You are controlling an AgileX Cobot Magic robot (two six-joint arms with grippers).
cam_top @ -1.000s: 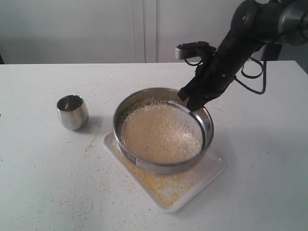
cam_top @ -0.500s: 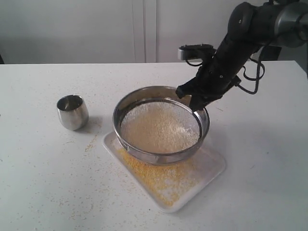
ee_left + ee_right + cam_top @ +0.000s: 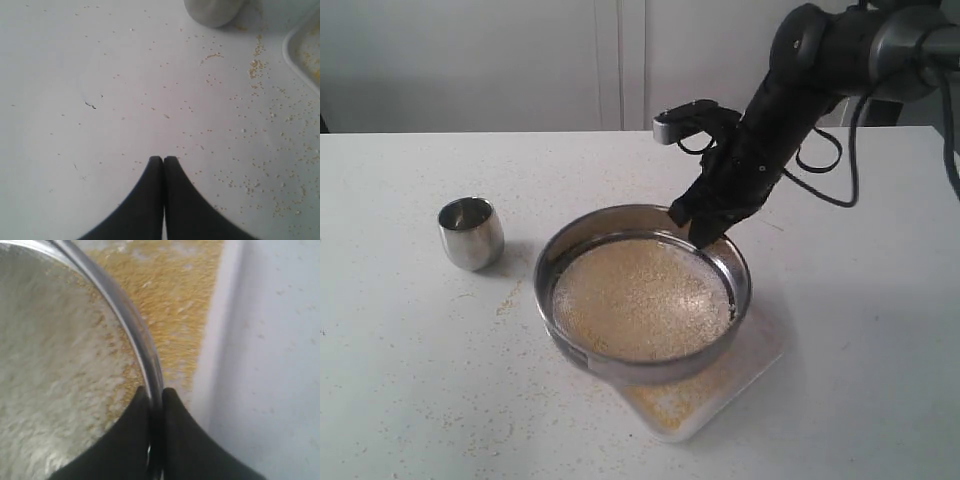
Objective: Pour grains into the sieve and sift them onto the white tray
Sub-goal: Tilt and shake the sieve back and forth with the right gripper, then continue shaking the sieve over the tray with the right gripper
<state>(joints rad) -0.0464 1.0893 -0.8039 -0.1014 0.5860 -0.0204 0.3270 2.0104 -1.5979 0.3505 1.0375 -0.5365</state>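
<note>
The sieve, a wide steel ring, hangs above the white tray and covers most of it. Pale beige grains lie on its mesh. My right gripper is shut on the sieve's far rim; in the right wrist view its jaws pinch the steel rim, with coarse grains inside and fine yellow meal on the white tray below. My left gripper is shut on nothing, over bare table; it does not show in the exterior view.
A small rounded steel cup stands upright left of the sieve, also seen as cup in the left wrist view. Spilled granules dot the white table between cup and tray corner.
The right gripper has swung the sieve to the left and toward the table's front, after a shift back; the grains spread across the mesh. The sieve now hides more of the tray.
</note>
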